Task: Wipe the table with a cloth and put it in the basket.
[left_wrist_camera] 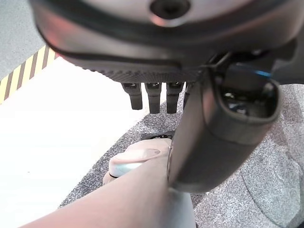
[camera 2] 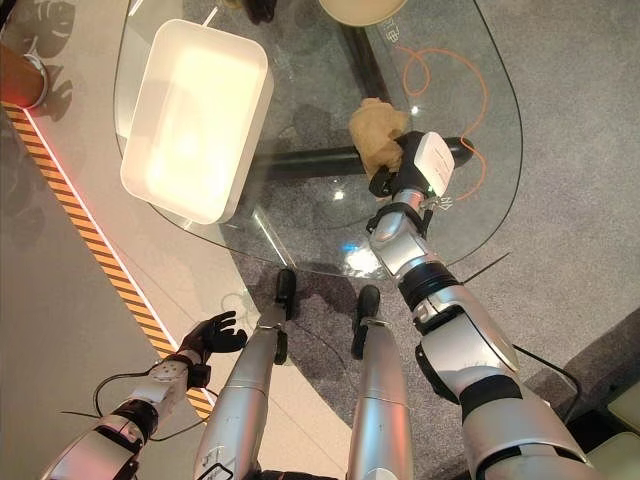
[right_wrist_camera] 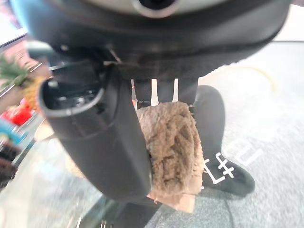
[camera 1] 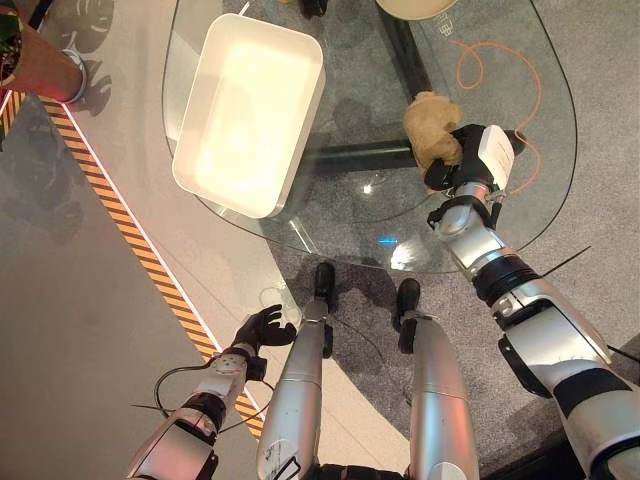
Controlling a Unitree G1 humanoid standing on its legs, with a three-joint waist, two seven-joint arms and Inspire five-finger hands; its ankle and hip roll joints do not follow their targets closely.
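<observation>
The glass table [camera 1: 540,130] takes up the upper half of the head views, a rounded clear top with a dark frame visible through it and grey carpet below. On its left part sits the big white basket [camera 1: 250,110], a deep rectangular tub, open side up and with nothing in it so far. Over on the table's right side is the cloth [camera 1: 430,128], a tan fluffy wad bunched up on the glass, and the right hand [camera 1: 470,160] is on it: in the right wrist view the thumb and fingers are curled round the wad and pinching it between them. Down low on the robot's left, well off the table and above the striped floor tape [camera 1: 130,240], hangs the left hand [camera 1: 258,328], fingers loosely spread and carrying nothing. A thin orange cord [camera 1: 500,60] loops under the glass near the cloth. By the look of it this is the wiping step, with the cloth grasped and pressed onto the right part of the top, and the basket step not yet begun. The next move calls for keeping that pinch firm while sweeping the wad across the glass, then carrying it left, over the basket's near rim, before letting go.
</observation>
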